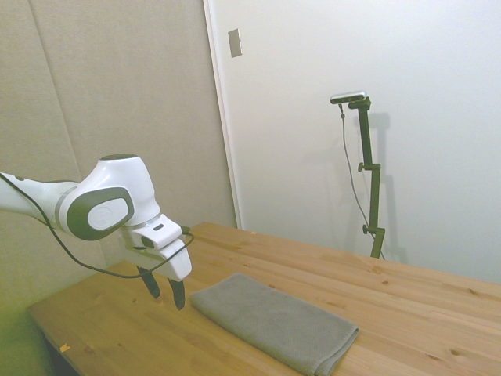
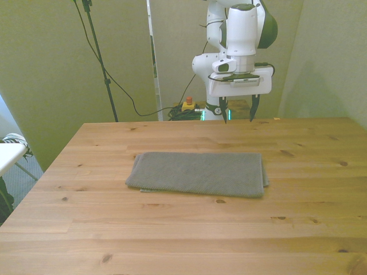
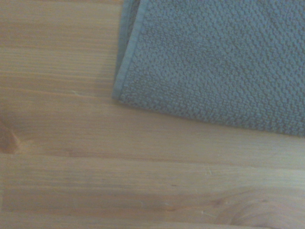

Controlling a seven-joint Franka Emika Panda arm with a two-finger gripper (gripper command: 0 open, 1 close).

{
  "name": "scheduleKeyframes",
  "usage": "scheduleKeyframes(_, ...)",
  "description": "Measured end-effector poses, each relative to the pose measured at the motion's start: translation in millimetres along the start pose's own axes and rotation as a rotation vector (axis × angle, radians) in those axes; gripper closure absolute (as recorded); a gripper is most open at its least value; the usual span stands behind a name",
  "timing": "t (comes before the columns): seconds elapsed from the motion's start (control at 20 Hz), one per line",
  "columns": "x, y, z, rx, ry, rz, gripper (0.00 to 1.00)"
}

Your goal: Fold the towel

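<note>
Front view first: the wooden table (image 2: 183,229) fills the lower half, its planks running from the front view's left to its right, with dark knots scattered over them. On it, a little toward the far side and about midway across, lies the towel (image 2: 198,173), a grey-brown terry cloth folded into a long flat rectangle, its long side parallel to the planks. At its end on the front view's right the layers show as a stacked edge, so it is doubled at least once; how many layers I cannot tell for sure. From the side view the towel (image 1: 274,319) lies flat with a rounded fold at the nearer end. The white arm (image 1: 102,205) comes in over the table's edge, wrist bent down. The gripper (image 2: 238,110) hangs above the table's far edge, beyond the towel and apart from it, its two dark fingers spread wide with nothing between them. In the side view the gripper (image 1: 163,291) is just beside the towel's corner, above the wood. The wrist view shows that corner of the towel (image 3: 214,62), hemmed edge and pebbled weave, on bare wood (image 3: 95,167)
</note>
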State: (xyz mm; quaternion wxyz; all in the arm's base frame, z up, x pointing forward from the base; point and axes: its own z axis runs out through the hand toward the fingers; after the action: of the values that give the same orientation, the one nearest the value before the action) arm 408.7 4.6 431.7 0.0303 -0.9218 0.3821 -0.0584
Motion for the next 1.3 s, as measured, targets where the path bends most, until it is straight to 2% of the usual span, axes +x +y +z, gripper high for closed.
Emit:
scheduleKeyframes(0.25,0.9,-11.7,-7.6,0.007,0.04,0.028,0.0)
scheduleKeyframes(0.5,5.6,-66.6,-15.9,-0.045,0.18,0.105,0.0)
scheduleKeyframes(0.6,16.7,-95.2,-6.3,-0.095,0.209,0.146,0.0)
scheduleKeyframes(0.85,42.8,-162.2,21.7,-0.243,0.26,0.186,0.0)
scheduleKeyframes(1.05,39.4,-203.8,47.5,-0.288,0.288,0.198,0.0)
scheduleKeyframes(1.3,32.7,-224.3,82.3,-0.325,0.307,0.196,0.0)
